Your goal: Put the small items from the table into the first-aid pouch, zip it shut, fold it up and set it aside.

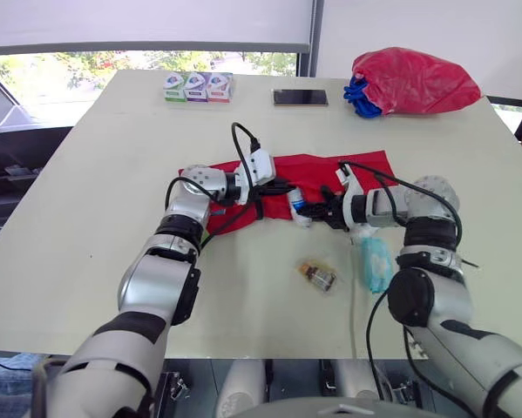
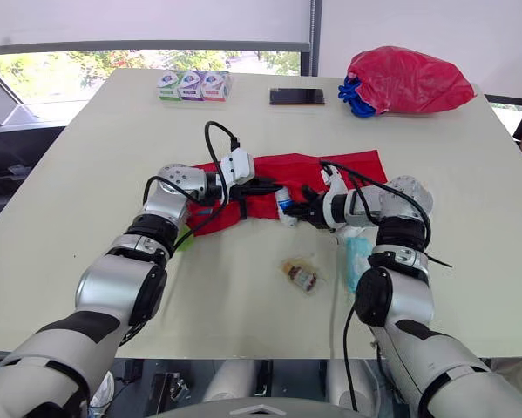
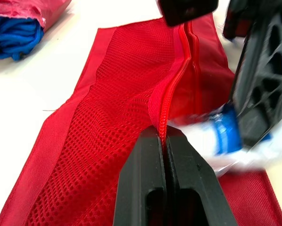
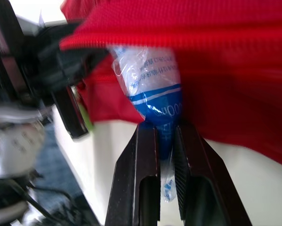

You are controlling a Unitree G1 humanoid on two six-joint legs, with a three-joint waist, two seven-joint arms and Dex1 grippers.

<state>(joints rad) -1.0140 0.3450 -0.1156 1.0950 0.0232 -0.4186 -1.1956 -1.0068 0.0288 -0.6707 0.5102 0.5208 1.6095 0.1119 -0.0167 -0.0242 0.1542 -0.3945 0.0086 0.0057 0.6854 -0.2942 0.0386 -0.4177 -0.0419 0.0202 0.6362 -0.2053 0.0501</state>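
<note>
Where the red pouch lies spread across the middle of the table, both arms meet at its near edge. The left gripper has its fingers pressed together on the raised zipper edge of the pouch, holding that lip up off the mesh. The right gripper pinches the tail of a wrapped blue-and-white tube, whose front end sits right at the raised lip, under the red fabric. Near the right forearm, toward the table's front edge, lie a small brown bottle in clear wrap and a pale blue packet, apart from each other. Wide bare tabletop opens to the left of the arms. Along the far edge, well apart from the pouch, sit three small boxes, a phone and a red bag.
</note>
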